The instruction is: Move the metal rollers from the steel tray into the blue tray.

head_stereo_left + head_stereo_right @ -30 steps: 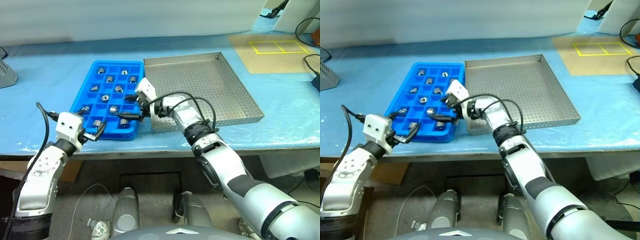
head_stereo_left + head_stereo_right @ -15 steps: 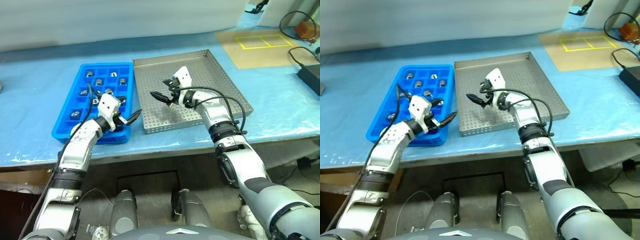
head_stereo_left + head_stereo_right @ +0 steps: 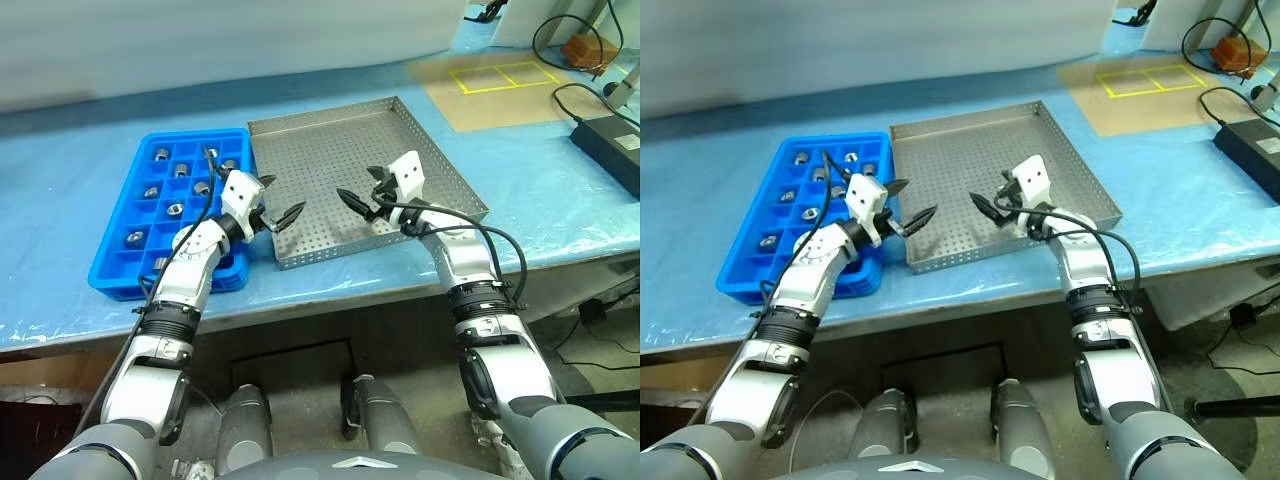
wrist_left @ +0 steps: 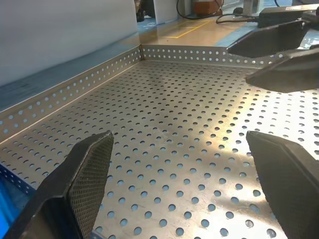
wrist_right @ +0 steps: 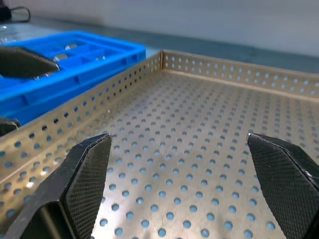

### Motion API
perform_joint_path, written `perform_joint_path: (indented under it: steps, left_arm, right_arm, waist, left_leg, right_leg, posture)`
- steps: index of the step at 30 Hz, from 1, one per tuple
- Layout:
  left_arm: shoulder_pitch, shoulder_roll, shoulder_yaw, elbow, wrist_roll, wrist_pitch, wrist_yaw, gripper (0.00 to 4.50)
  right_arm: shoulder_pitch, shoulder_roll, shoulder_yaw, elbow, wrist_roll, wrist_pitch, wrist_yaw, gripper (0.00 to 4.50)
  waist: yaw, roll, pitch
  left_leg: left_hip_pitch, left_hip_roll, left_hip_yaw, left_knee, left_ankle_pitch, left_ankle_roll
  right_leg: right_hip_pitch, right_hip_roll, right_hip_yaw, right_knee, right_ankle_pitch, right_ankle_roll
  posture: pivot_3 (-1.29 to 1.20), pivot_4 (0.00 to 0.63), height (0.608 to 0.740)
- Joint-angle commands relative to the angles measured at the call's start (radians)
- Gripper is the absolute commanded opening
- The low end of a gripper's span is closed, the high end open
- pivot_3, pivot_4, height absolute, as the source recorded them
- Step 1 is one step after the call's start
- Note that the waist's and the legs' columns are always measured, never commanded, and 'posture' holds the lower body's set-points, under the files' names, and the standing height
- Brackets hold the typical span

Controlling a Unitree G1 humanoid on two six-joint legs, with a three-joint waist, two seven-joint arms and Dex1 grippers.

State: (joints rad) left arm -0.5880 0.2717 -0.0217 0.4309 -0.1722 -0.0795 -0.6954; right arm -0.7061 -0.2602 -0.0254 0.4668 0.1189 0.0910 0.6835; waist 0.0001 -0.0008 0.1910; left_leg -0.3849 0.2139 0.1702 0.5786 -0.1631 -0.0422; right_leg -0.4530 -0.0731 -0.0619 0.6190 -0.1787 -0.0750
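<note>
1. The metal rollers [image 3: 166, 209] all sit in compartments of the blue tray [image 3: 118, 280], which lies on the tabletop [image 3: 60, 150] just beside the steel tray [image 3: 330, 140]. The steel tray's perforated floor looks bare in every view, so I judge the transfer is finished or nearly so.
2. Handling, as a judgement: each roller is a short, shiny, solid-looking cylinder, so it is likely stiff, dense for its size and slippery against the black fingers. It can roll if it lies on its side. It is not fragile.
3. Where to grip: across the curved outer wall, with one finger on each side and the pinch centred along its length. A pinch near an end could squirt it out. The hollow centre looks too small for a finger.
4. The left end effector [image 3: 281, 213] hovers over the near left part of the steel tray with its fingers spread wide. It holds nothing and touches nothing.
5. The right end effector [image 3: 358, 199] faces it from the near right part of the steel tray, likewise spread wide and empty, clear of the floor.
</note>
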Motion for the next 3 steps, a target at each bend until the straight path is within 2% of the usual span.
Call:
perform_joint_path:
  steps: [1, 3]
  left_arm:
    - [0.000, -0.006, -0.003, -0.032, -0.002, -0.023, -0.004, 4.50]
    - [0.006, -0.010, -0.007, -0.040, -0.002, -0.020, -0.002, 4.50]
  right_arm:
    - [0.000, -0.005, -0.003, -0.046, 0.017, -0.035, -0.001, 4.46]
    - [-0.005, -0.002, -0.001, -0.040, 0.012, -0.047, -0.008, 4.46]
  waist:
    - [-0.002, 0.000, 0.000]
    - [-0.003, 0.000, 0.000]
  left_leg:
    - [0.000, 0.000, 0.000, 0.000, 0.000, 0.000]
    - [0.000, 0.000, 0.000, 0.000, 0.000, 0.000]
  right_leg:
    - [0.000, 0.000, 0.000, 0.000, 0.000, 0.000]
    - [0.000, 0.000, 0.000, 0.000, 0.000, 0.000]
  posture:
    - [-0.27, 0.150, 0.740]
    - [-0.27, 0.150, 0.740]
